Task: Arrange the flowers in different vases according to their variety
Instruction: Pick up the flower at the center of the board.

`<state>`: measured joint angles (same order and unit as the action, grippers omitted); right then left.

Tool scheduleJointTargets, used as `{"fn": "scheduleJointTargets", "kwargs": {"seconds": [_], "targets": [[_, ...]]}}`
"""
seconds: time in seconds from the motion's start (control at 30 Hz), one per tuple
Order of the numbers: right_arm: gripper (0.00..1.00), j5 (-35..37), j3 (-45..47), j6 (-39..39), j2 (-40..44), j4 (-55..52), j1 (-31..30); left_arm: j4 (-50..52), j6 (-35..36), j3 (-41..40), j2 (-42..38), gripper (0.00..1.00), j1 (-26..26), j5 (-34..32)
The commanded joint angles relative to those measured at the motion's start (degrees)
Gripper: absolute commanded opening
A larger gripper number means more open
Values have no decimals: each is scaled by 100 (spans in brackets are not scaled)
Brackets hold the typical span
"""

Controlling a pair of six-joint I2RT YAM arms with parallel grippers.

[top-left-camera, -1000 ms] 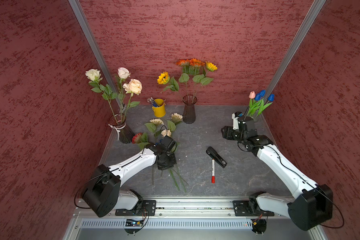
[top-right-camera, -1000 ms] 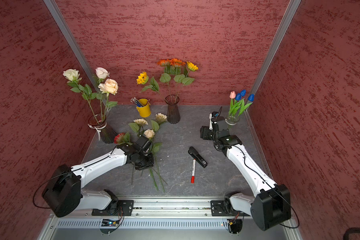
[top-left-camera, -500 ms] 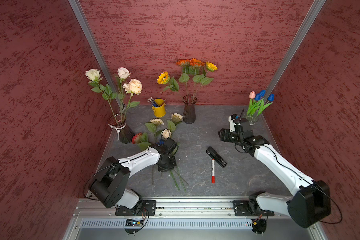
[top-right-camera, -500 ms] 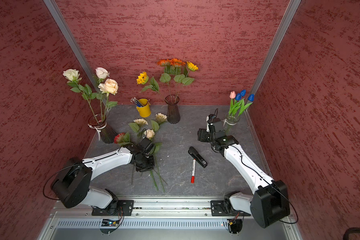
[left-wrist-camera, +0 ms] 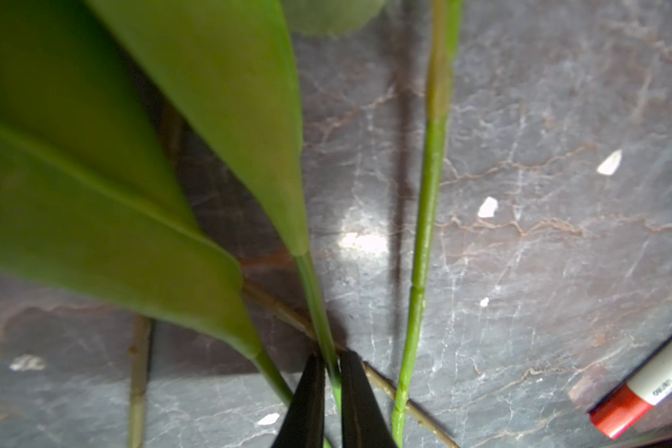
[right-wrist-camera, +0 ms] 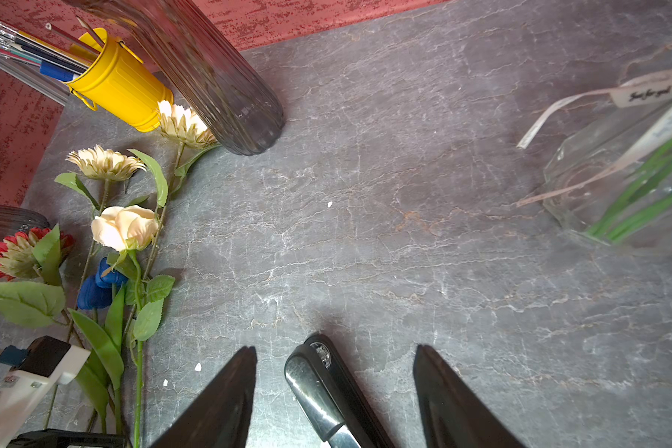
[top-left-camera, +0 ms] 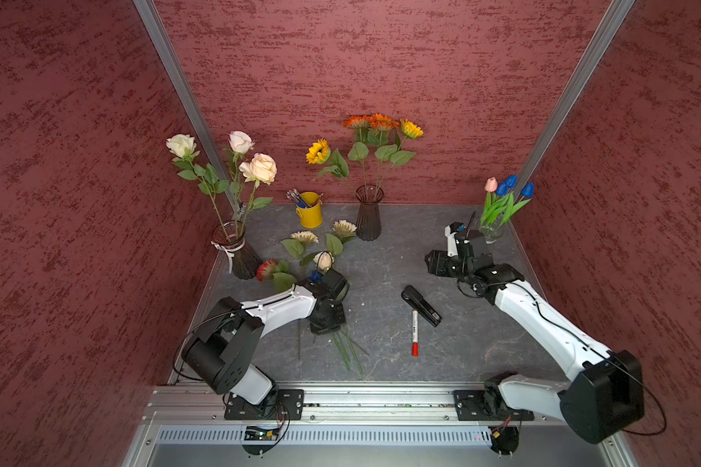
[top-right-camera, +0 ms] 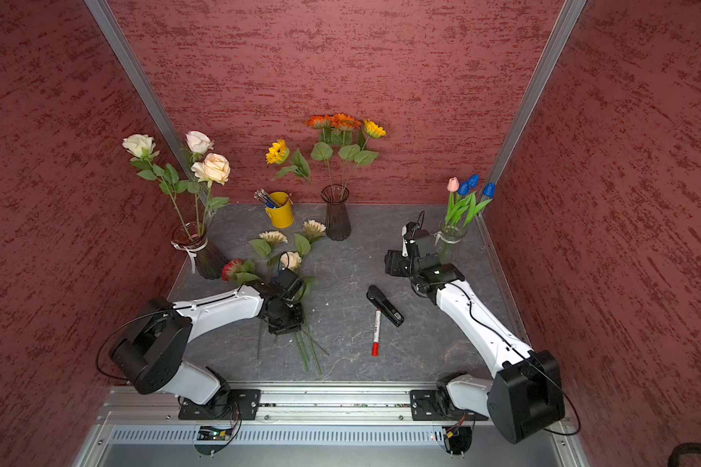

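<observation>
**While the left gripper (left-wrist-camera: pixel 331 362) pinches a blue tulip (right-wrist-camera: pixel 94 294), the right gripper (right-wrist-camera: pixel 335 348) gapes**

As we scan the grey slate table (top-left-camera: pixel 393 263), the flared smoky vase (top-left-camera: pixel 239 258) holds roses (top-left-camera: pixel 260 167), the ribbed dark vase (top-left-camera: pixel 368 218) sunflowers (top-left-camera: pixel 371 121), the small clear vase (top-left-camera: pixel 491 232) tulips (top-left-camera: pixel 506 188). Loose flowers (top-left-camera: pixel 304 236) lie before them, where the left jaws are closed on the tulip's thin stem. The right jaws stand wide apart and empty near a black stapler (top-left-camera: pixel 421 305) beside a red marker (top-left-camera: pixel 415 331).

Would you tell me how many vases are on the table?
3: the smoky flared vase far left, the ribbed vase back centre, the small clear vase far right.
</observation>
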<state>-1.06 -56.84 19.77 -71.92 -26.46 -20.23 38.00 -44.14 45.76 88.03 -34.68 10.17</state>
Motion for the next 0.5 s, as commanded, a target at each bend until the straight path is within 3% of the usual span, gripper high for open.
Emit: {"fn": "scheduleJointTargets", "kwargs": {"seconds": [0.0, 0.2, 0.47], "targets": [[68, 88, -196, 36, 29, -66, -45, 45, 61, -33, -69, 8, -5, -66], [68, -90, -269, 89, -79, -97, -183, 682, 128, 284, -562, 1, -45, -240], [69, -1515, -181, 866, -667, 667, -1034, 498, 1277, 669, -1603, 0, -434, -269]]}}
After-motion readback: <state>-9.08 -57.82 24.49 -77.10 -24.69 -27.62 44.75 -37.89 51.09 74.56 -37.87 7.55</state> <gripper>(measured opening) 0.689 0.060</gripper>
